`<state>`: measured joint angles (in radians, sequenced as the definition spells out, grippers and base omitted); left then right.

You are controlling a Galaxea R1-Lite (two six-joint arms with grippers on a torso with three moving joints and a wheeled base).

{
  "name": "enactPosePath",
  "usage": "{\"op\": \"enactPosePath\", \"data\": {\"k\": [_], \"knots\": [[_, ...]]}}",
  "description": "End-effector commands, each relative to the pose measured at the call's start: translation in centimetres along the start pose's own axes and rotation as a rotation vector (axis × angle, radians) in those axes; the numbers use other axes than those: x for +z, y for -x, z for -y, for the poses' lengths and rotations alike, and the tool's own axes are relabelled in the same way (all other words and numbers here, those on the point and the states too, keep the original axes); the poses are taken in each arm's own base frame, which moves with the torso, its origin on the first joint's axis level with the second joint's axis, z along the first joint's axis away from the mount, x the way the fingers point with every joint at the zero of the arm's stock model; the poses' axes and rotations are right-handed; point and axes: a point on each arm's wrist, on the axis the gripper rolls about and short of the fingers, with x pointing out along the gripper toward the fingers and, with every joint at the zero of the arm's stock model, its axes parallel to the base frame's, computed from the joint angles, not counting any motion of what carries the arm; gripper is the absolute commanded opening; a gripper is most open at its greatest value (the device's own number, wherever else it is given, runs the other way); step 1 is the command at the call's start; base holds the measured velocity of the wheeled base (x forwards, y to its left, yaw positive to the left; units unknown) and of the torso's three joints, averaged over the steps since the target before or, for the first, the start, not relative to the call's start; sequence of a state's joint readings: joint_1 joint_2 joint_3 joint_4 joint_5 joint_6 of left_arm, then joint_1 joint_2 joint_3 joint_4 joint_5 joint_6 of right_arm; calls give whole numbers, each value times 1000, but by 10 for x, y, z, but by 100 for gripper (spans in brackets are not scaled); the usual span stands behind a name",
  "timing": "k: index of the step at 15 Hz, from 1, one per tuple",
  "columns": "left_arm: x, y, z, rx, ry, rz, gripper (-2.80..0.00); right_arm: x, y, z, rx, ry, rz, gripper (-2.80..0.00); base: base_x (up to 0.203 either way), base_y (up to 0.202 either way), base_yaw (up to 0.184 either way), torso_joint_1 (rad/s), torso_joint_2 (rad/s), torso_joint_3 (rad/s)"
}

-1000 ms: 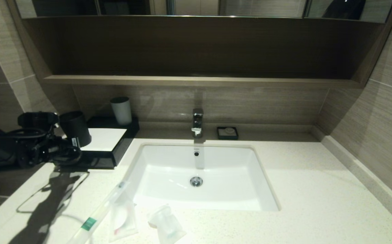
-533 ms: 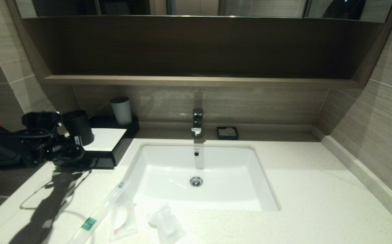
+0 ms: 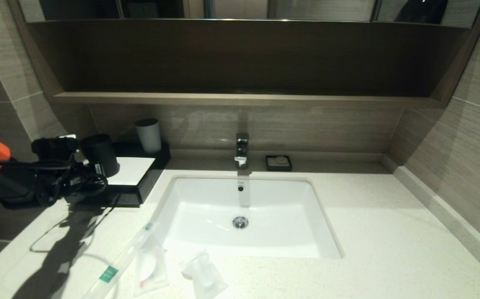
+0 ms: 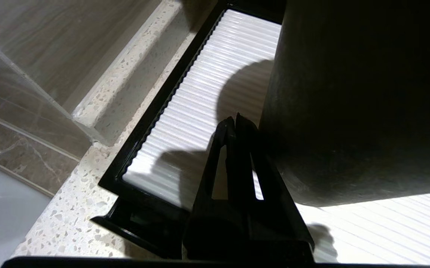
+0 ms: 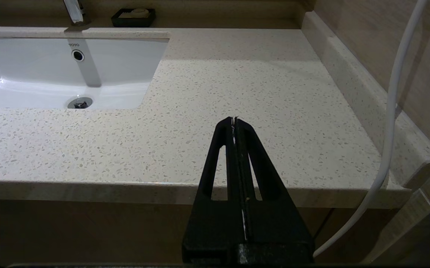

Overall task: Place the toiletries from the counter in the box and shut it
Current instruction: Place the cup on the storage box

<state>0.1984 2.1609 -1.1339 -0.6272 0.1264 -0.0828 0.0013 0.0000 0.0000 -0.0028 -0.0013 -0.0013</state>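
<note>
My left gripper (image 4: 235,118) has its two fingers pressed together, with nothing between them. It hangs over the white ribbed top panel of the box (image 4: 185,111), just beside the dark tapered cup (image 4: 349,96) that stands on this panel; if the fingers touch the cup, I cannot tell. In the head view my left arm comes in from the left edge, and its dark wrist covers the left end of the box (image 3: 140,189).

The box sits at the back left of the counter (image 3: 389,232), next to the white basin (image 3: 248,216). A second, grey cup (image 3: 148,135) stands on the back part of the box.

The toiletries lie on the front edge of the counter, well apart from the box: the long toothbrush packet (image 3: 117,265) with a green label, one small flat packet (image 3: 150,268) partly over it, and another small packet (image 3: 204,276) a little to the right.

My right gripper (image 5: 234,120) is also closed and empty. It is parked in front of the counter edge, at the right side of the basin (image 5: 51,74).

Behind the basin are the tap (image 3: 242,149) and a small black soap dish (image 3: 278,162).
</note>
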Motion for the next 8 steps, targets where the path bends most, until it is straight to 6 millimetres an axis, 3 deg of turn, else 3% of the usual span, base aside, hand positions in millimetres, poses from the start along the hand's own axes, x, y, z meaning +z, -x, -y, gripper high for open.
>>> {"op": "enactPosePath", "data": {"k": [1, 4, 8], "knots": [[1, -2, 1, -1, 4, 9, -280, 0, 0, 0, 0, -1, -1, -280, 0, 0, 0, 0, 0, 0], [5, 10, -1, -1, 9, 16, -280, 0, 0, 0, 0, 0, 0, -280, 0, 0, 0, 0, 0, 0], [8, 41, -4, -2, 9, 49, -280, 0, 0, 0, 0, 0, -1, -280, 0, 0, 0, 0, 0, 0]]}}
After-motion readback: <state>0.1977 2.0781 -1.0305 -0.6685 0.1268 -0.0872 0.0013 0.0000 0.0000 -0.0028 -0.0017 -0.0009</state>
